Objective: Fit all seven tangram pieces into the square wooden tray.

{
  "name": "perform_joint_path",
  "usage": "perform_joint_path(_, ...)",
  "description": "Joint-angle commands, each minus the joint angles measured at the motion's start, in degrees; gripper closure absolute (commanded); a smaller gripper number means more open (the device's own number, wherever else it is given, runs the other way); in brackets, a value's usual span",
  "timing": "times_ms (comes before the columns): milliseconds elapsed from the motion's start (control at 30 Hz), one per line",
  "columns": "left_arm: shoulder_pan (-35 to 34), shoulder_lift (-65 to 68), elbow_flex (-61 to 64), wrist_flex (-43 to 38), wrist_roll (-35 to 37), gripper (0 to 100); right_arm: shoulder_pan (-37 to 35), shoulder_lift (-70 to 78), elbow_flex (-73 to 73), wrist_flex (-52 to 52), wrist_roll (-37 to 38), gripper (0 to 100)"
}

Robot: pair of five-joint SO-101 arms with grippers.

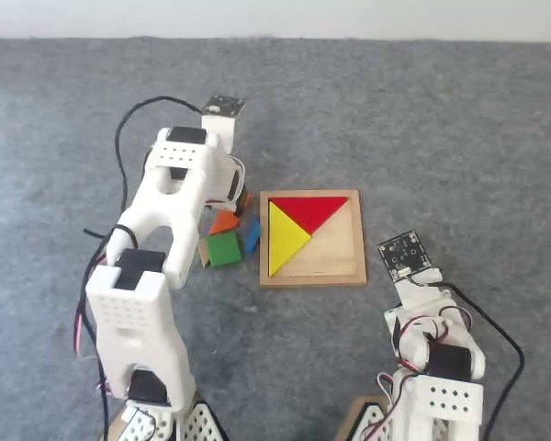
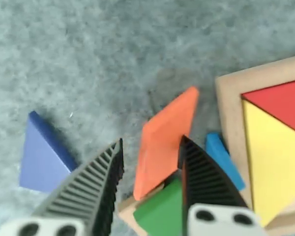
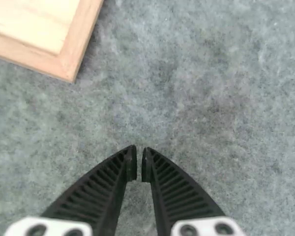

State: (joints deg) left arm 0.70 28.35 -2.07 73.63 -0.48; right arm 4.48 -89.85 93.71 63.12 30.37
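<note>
On the grey carpet, a periwinkle triangle point(image 2: 42, 162) lies apart from the other loose pieces. The left gripper point(image 2: 151, 142) hangs spread wide, empty, over the orange parallelogram point(image 2: 162, 123), which touches the green square point(image 2: 160, 214). A blue piece point(image 2: 223, 160) lies against the wooden tray point(image 2: 228, 113), where the yellow triangle point(image 2: 270, 162) and red triangle point(image 2: 282, 101) sit edge to edge. The right gripper point(image 3: 139, 160), pinched almost closed on nothing, hovers near the tray's corner.

Loose pieces point(image 1: 224, 249) lie just left of the tray point(image 1: 340, 255) holding two triangles point(image 1: 285, 241).
</note>
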Motion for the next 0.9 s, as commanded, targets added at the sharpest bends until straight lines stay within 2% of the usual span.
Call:
perform_joint_path(0,0.8,-4.1,2.5,-3.9,-0.5,82,-0.6,-0.6,-0.3,-0.9,0.4,95.7)
perform_joint_path(333,0.7,-3.8,4.9,-5.8,-0.5,82,-0.6,-0.6,-0.3,-0.9,0.4,95.7)
perform_joint_path(433,1.0,-0.1,4.3,-6.0,-0.5,85,-0.6,-0.6,-0.3,-0.9,0.4,95.7)
perform_joint_path(567,1.7,4.6,-2.9,-0.4,-0.4,90,-0.6,-0.6,-0.3,-0.9,0.4,95.7)
perform_joint_path(667,1.9,6.1,-5.6,0.4,-0.2,96,-0.3,-0.6,-0.4,-0.9,0.3,95.7)
perform_joint_path(867,2.1,-1.3,-9.5,5.5,0.4,99,0.6,-0.6,-1.4,-0.7,0.1,95.9)
